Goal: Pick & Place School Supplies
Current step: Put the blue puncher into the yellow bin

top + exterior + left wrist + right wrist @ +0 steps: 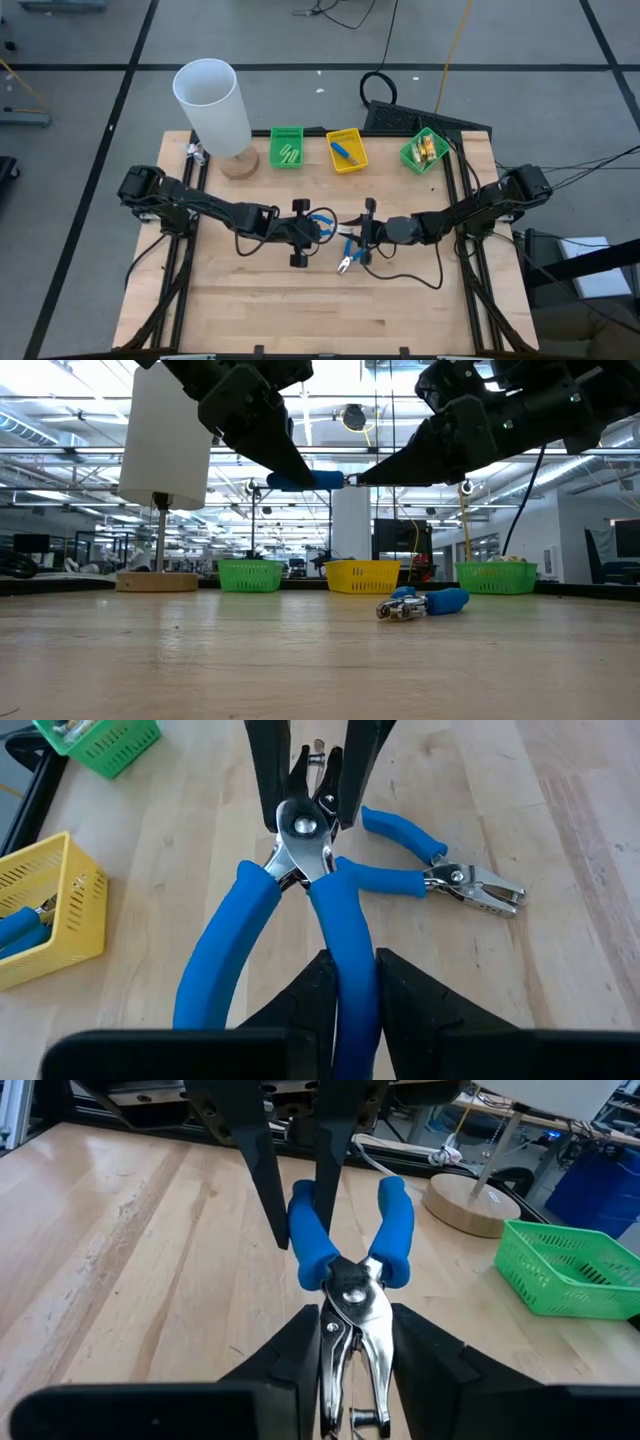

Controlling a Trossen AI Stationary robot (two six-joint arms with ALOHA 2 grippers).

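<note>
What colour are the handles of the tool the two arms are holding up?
Blue handles on the held pliers, clearest in the left wrist view.

Three bins (348,150) in a row at table (250,310) top edge, cylinder (212,105) upper left; pliers (349,256) lying mid-table, second pair (322,226) just left.

White cylinder (212,105) beside green bins (287,146), yellow bin (347,150).

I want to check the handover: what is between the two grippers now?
Blue-handled pliers, held in the air. In both wrist views, the left gripper clamps one handle and the right gripper clamps the metal nose. Second pliers lie on the table below.
</note>
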